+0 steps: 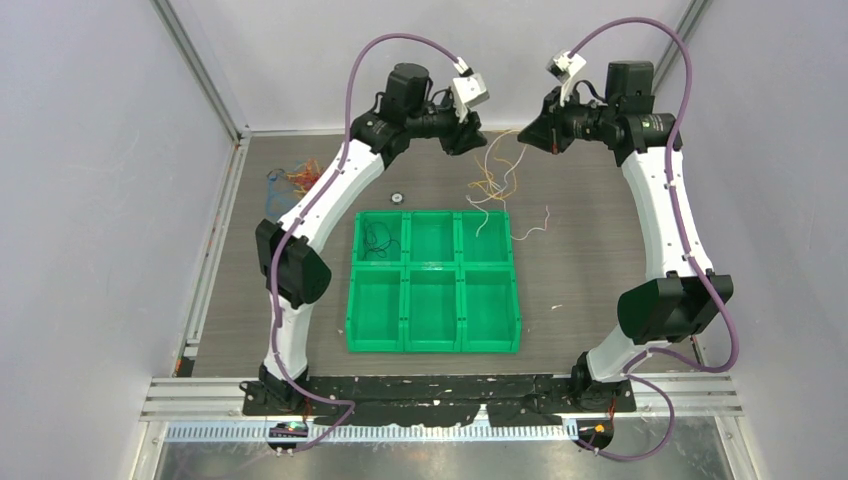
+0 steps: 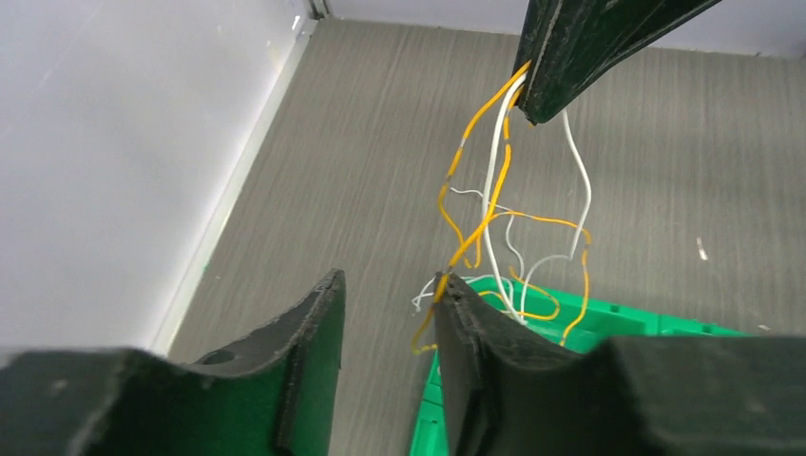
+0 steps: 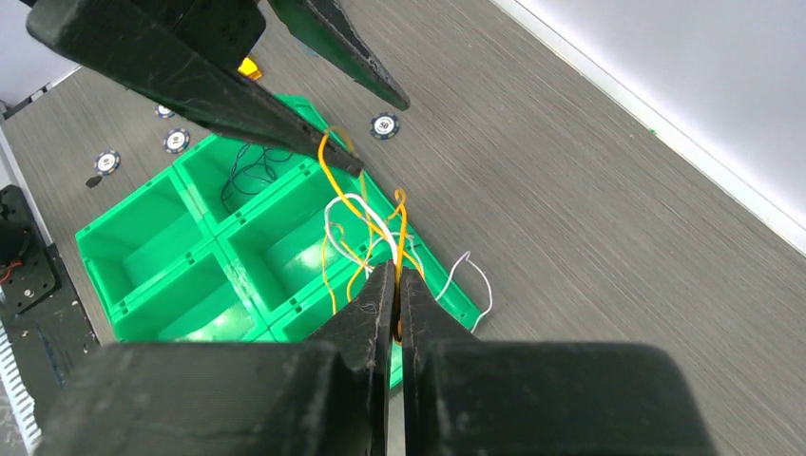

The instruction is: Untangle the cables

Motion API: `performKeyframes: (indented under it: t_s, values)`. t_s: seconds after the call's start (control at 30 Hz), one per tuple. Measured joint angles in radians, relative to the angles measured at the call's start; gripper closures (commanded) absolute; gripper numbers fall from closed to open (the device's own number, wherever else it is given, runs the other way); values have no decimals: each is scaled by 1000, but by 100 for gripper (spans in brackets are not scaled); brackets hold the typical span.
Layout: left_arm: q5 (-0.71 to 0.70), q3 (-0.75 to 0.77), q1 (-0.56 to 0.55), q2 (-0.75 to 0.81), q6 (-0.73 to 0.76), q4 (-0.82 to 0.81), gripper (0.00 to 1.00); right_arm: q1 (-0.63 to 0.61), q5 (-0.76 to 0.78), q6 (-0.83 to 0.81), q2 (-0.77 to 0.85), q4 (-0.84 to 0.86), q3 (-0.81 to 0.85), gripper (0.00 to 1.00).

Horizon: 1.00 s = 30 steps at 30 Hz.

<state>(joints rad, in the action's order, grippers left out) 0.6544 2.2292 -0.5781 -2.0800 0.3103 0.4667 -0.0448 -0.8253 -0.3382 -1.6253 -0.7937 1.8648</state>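
A small tangle of yellow-orange and white cables (image 1: 494, 176) hangs above the far table between my two grippers. My right gripper (image 3: 394, 270) is shut on the top of this bunch (image 3: 366, 214); in the left wrist view it (image 2: 544, 106) shows with the strands (image 2: 494, 204) dangling below. My left gripper (image 2: 390, 277) is open, with nothing between the jaws. One yellow strand (image 2: 440, 294) touches the tip of its right finger (image 2: 451, 290). In the top view the left gripper (image 1: 466, 136) sits just left of the bunch. A black cable (image 1: 380, 238) lies in the tray's far-left compartment.
A green six-compartment tray (image 1: 435, 262) sits mid-table, under the hanging strands (image 3: 124, 202). A white cable (image 1: 535, 228) lies right of the tray. Another cluster of coloured cables (image 1: 290, 180) is at the far left by the wall. Small round discs (image 3: 384, 124) lie on the table.
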Motion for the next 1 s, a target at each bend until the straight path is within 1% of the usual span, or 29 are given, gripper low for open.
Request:
performKeyframes:
  t_s: [0.13,0.27,0.3,0.47,0.6,0.7,0.73,0.8,0.83,0.9,0.93,0.97,1.0]
  values:
    - [-12,20,-10,-10,-6,-3,100,0,27,-8,10,6,-30,94]
    - [-20,46,-16,-21,-48,-25,100,0,139,-16,27,46,-100,91]
    - [-25,58,-18,-28,-64,-30,100,0,161,-19,28,59,-117,88]
    - [-51,87,-31,-62,-137,-55,100,-7,247,-26,28,132,-204,84]
    - [-82,89,-23,-66,-207,-95,100,-5,324,-35,26,167,-259,76]
    - [-103,106,-10,-66,-253,-139,100,-5,381,-57,13,190,-299,77]
    - [-109,116,-8,-66,-266,-150,100,-3,397,-64,2,196,-311,81]
    - [-119,133,-2,-65,-296,-172,100,2,421,-76,-21,207,-327,85]
    - [-126,139,1,-62,-309,-182,100,5,432,-79,-37,209,-335,84]
    - [-142,143,7,-53,-329,-194,100,13,446,-82,-65,210,-347,76]
    - [-150,143,12,-46,-335,-196,100,18,447,-81,-78,210,-349,62]
    - [-159,143,16,-37,-339,-198,100,27,444,-78,-89,209,-349,53]
    - [-164,143,20,-28,-343,-201,100,37,430,-71,-97,207,-349,36]
